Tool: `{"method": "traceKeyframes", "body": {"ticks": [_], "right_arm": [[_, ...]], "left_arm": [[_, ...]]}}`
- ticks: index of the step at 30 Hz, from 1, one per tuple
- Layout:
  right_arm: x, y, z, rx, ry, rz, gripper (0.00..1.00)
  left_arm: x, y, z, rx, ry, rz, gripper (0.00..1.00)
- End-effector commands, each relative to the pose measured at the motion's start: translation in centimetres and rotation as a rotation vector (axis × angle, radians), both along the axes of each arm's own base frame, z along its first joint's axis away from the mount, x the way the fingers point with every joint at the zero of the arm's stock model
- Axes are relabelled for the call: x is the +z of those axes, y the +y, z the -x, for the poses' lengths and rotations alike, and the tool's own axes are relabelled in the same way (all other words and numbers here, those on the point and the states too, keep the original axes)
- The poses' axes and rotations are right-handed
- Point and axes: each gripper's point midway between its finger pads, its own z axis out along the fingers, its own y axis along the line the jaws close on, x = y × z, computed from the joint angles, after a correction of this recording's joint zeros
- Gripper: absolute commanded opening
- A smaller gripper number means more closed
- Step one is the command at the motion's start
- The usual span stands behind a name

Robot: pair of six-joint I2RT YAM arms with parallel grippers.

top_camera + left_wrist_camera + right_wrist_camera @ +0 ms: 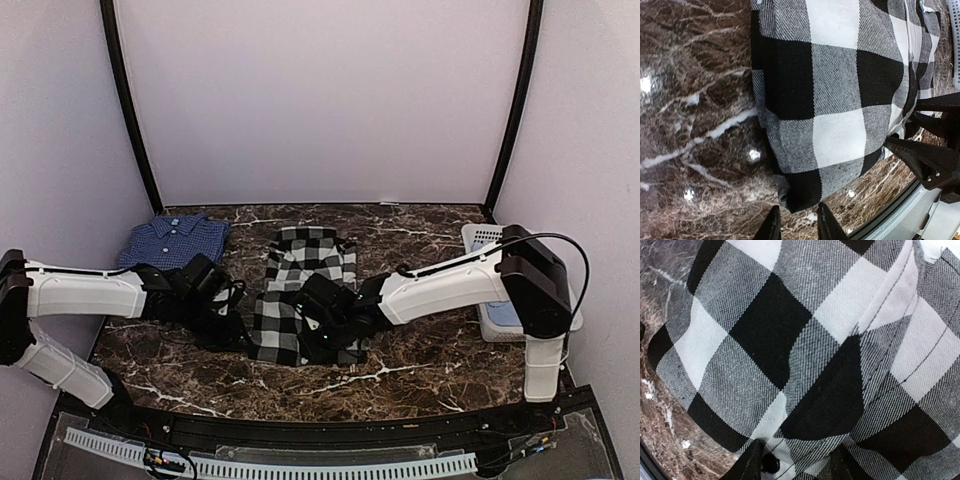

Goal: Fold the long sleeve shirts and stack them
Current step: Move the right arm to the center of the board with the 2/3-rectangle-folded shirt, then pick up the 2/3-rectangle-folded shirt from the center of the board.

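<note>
Left gripper narrowed at the checked shirt's near left corner, hold impossible to tell, right gripper part open at the middle of its near part, shirt lengthwise front-to-back.

The big-check shirt lies in the middle of the tabletop. The small-check shirt lies at the back left. A basket sits at the right edge. The left hand is at the big-check shirt's left side. The right hand is on its near part.
</note>
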Motion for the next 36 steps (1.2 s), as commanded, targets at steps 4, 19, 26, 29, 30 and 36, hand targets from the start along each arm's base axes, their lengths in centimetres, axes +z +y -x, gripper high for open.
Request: {"method": "traceKeyframes", "body": {"ticks": [4, 19, 26, 29, 30, 36], "right_arm": [[2.7, -0.1, 4.2, 0.002, 0.108, -0.083, 0.51], [3.5, -9.2, 5.2, -0.22, 0.208, -0.241, 0.52], [2.1, -11.1, 5.3, -0.257, 0.24, -0.278, 0.44], [1.1, -11.3, 5.4, -0.256, 0.244, -0.256, 0.4], [0.9, -11.3, 5.3, -0.256, 0.244, -0.252, 0.39], [0.2, -10.9, 5.1, -0.255, 0.251, -0.251, 0.37]], "left_arm": [[-0.1, 1.3, 3.9, 0.018, 0.086, 0.086, 0.25], [0.2, 0.4, 4.4, 0.016, 0.048, 0.217, 0.27], [-0.4, 0.0, 4.1, 0.006, 0.043, 0.211, 0.25], [-1.0, 0.0, 4.2, -0.002, 0.048, 0.199, 0.24], [-1.1, 0.0, 4.3, -0.003, 0.048, 0.195, 0.24], [-1.7, 0.4, 4.5, 0.008, 0.058, 0.17, 0.24]]}}
